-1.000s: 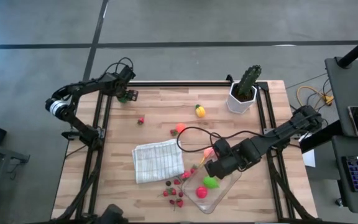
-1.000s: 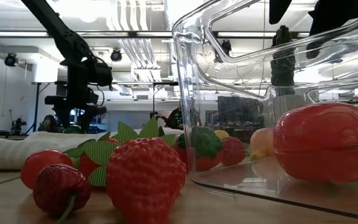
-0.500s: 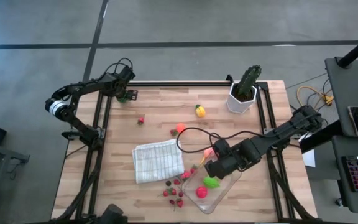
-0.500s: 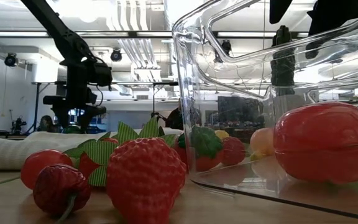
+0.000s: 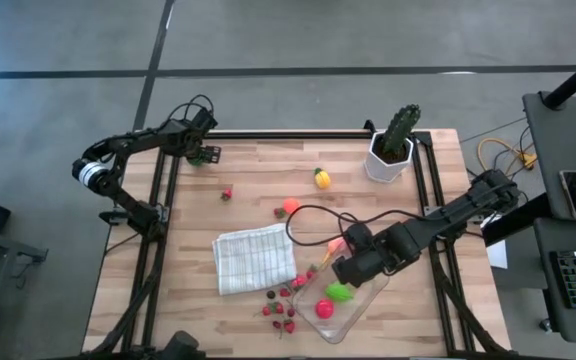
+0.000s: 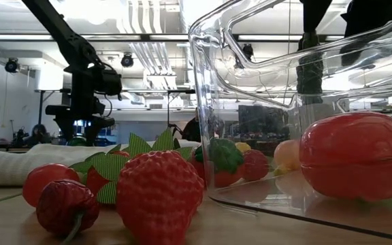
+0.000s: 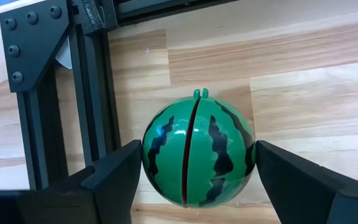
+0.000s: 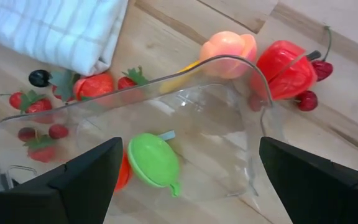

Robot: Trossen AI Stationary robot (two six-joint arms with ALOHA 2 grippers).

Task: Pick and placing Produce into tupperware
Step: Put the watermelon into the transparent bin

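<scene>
The right gripper (image 5: 342,274) hangs over the clear box (image 5: 366,297), jaws spread wide, with a green fruit (image 8: 153,162) inside. The left gripper (image 5: 200,154), jaws apart, has a toy watermelon (image 7: 197,155) between them at the table's far corner.

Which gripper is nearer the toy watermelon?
Left. The left gripper straddles the watermelon at the table's far-left corner; the right gripper hovers over the tupperware.

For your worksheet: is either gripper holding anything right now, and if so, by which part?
The left gripper brackets a toy watermelon at its sides, contact unclear. The right gripper is open above the tupperware, holding nothing.
</scene>
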